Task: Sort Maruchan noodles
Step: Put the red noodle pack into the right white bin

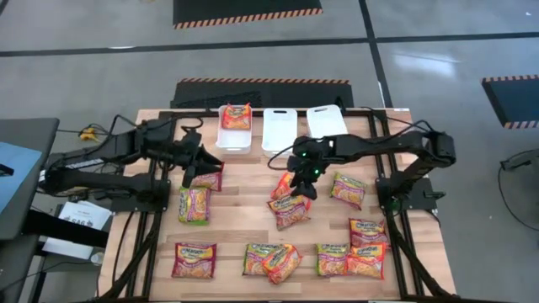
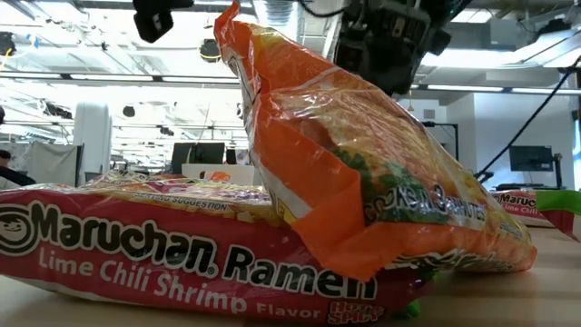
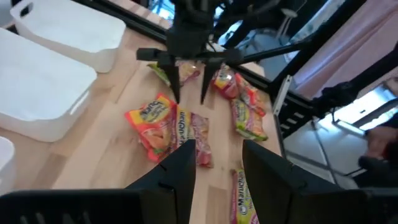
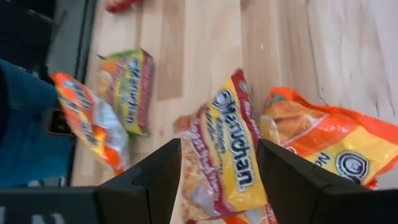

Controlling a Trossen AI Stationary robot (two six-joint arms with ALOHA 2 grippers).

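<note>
The Maruchan packets lie scattered on the wooden table. Mid-table, a maroon-and-yellow packet lies partly on an orange packet (image 1: 282, 187) (image 2: 363, 182). My right gripper (image 1: 299, 183) (image 4: 219, 144) (image 3: 189, 93) hangs open just above these two, fingers pointing down, touching neither. My left gripper (image 1: 190, 175) (image 3: 217, 148) is open over the table's left part, beside a red packet (image 1: 208, 178), with nothing between its fingers.
Three white bins stand along the far edge; the left one (image 1: 221, 135) holds an orange packet (image 1: 236, 116), while the middle (image 1: 279, 128) and right (image 1: 326, 120) ones show none. More packets lie at left (image 1: 194, 204), at right (image 1: 347, 189) and along the near edge (image 1: 269, 261).
</note>
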